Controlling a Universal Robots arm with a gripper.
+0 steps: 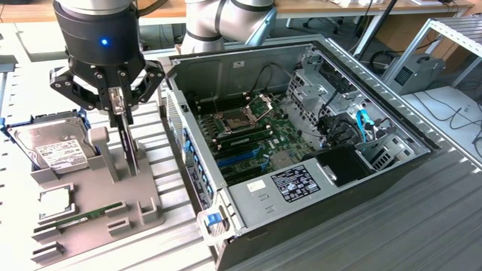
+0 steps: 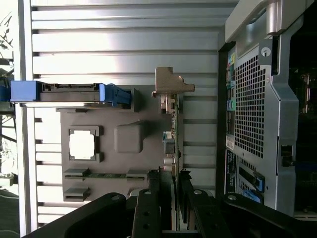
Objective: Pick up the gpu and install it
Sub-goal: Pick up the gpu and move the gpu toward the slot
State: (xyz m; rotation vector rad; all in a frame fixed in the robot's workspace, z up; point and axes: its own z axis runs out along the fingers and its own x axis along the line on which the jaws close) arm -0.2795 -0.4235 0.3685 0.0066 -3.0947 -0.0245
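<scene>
The gpu (image 1: 131, 148) stands on edge as a thin card over the grey parts holder (image 1: 98, 212), to the exterior view's left of the open computer case (image 1: 301, 141). My gripper (image 1: 117, 110) comes down on it from above, and its fingers press the card's top edge from both sides. In the wrist view the gpu (image 2: 173, 131) runs edge-on between the two black fingers (image 2: 151, 196), silver end bracket (image 2: 171, 84) at the far end. I cannot tell whether its lower edge still rests in the holder's slot.
On the holder (image 2: 124, 163) lie a hard drive (image 1: 53, 148) in blue rails, a square processor chip (image 1: 56, 203) and a green memory stick (image 1: 83, 217). The case's motherboard shows blue expansion slots (image 1: 241, 158). The case's rear wall (image 2: 257, 99) stands close beside the gpu.
</scene>
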